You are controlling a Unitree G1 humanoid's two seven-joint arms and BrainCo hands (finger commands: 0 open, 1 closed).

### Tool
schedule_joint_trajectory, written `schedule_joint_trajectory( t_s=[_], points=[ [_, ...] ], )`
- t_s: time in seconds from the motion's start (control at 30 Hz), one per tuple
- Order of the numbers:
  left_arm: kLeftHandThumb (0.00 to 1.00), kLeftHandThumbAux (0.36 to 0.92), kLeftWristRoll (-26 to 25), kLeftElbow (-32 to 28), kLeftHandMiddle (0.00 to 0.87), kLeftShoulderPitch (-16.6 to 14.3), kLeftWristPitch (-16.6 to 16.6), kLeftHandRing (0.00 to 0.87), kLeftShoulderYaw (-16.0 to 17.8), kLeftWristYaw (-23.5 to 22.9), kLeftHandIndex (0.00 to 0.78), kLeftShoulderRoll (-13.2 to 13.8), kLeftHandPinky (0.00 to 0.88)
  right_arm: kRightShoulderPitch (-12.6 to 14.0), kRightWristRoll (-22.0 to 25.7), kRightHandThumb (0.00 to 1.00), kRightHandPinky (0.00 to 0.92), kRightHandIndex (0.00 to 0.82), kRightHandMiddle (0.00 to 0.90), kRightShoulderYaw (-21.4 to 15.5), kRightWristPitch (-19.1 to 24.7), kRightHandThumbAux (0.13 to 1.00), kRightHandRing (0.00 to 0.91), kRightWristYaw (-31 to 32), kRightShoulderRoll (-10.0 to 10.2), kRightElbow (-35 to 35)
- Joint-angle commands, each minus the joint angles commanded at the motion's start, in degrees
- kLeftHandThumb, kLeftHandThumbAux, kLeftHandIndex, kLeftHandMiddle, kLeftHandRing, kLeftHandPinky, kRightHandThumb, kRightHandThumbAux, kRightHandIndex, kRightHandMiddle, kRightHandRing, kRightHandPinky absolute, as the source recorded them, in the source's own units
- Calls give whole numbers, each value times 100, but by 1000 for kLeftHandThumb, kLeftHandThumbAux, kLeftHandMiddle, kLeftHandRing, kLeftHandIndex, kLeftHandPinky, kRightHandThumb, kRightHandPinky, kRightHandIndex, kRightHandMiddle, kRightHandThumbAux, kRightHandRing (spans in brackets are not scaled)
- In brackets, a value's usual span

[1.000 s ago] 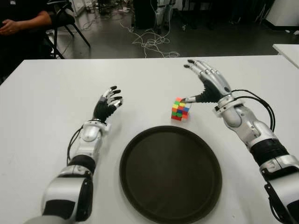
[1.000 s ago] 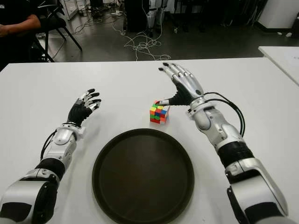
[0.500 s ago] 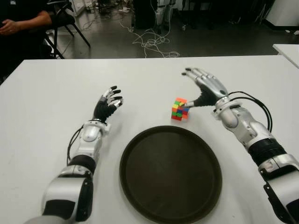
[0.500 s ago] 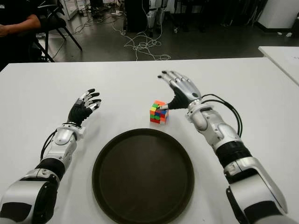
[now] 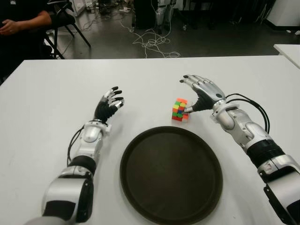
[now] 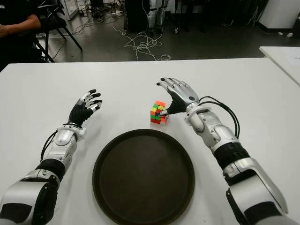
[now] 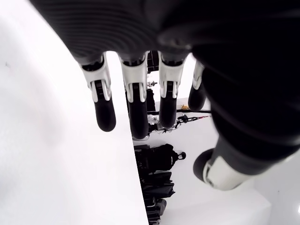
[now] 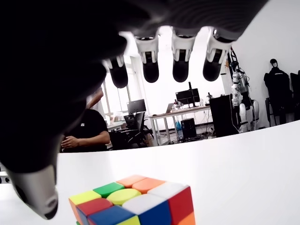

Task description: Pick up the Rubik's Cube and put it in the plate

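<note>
Rubik's Cube sits on the table at frame centre, just above the plate. Right hand arches over it, fingers spread, thumb beside one face. Light, rigid, smooth-faced: pinch opposite sides. Left hand hangs open, centre-left.

No text, label, brand, number or sign can be read anywhere in these views, whether on the worktop, the objects or the background.
</note>
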Motion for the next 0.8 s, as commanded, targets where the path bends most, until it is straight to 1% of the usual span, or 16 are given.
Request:
schedule_joint_trajectory(
  t_s=[0.17,0.2,0.27,0.47,0.57,0.7,0.8],
  points=[
    [184,717,-2,9,178,0,1,206,0,-20,104,3,234,0,-35,0,59,28,56,51,70,712,63,-28,62,108],
    [184,715,-1,17,178,-3,13,206,1,-19,104,5,233,-50,-40,0,60,28,56,75,50,710,63,-87,108,307],
    [170,709,-3,28,175,-8,32,202,3,-22,102,8,227,-104,-35,0,61,29,56,99,30,703,66,-136,155,507],
    [149,695,-13,42,165,-5,12,193,13,-32,101,6,219,-149,-14,0,77,37,60,132,11,701,76,-184,186,621],
    [151,697,-13,34,173,10,-32,201,13,-22,109,-2,230,-172,-11,0,80,39,62,155,24,706,80,-204,219,706],
    [157,707,-7,16,182,19,-76,208,8,-8,116,-11,236,-265,12,0,87,41,63,201,52,708,86,-168,328,1025],
    [158,711,3,15,183,18,-77,208,-2,-3,116,-9,233,-326,21,0,80,42,62,226,23,705,84,-145,371,1203]
  ],
)
